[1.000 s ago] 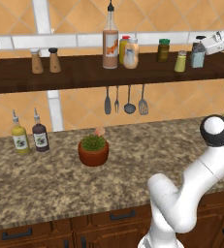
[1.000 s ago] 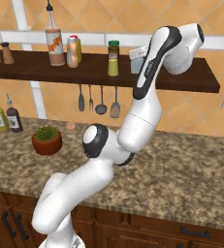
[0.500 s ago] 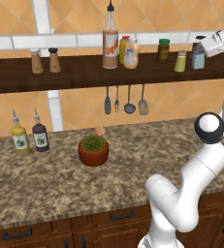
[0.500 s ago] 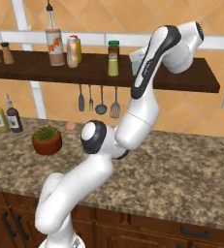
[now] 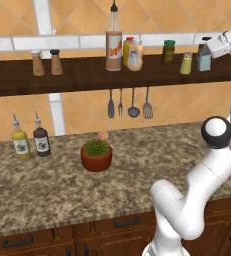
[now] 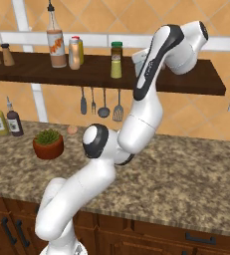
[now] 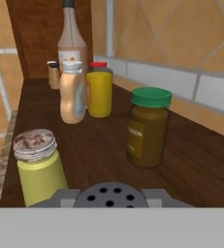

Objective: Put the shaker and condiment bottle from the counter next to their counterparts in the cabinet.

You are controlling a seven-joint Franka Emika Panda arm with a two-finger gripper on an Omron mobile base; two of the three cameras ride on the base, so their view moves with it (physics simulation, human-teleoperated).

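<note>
shaker (image 7: pixel 109 194) between pincer (image 5: pixel 205 49) fingers, on cabinet (image 5: pixel 87 75)

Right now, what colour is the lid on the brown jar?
Green; the jar shows best in the hand view.

Hand view: shaker (image 7: pixel 109 194) cut off low, just its perforated grey top visible; body hidden. Jaws hidden beside it, so grip state can't be read.

Left base view: gripper (image 5: pixel 210 50) partly cut by right edge; contact with the shaker (image 5: pixel 204 59) too small to tell.

Right base view: arm hides the shaker and part of the cabinet (image 6: pixel 196 79).

Two brown shakers (image 7: pixel 53 73) mostly hidden behind the condiment bottle (image 7: pixel 72 92). Label print on the green-lidded jar (image 7: pixel 148 127) blurred.
</note>
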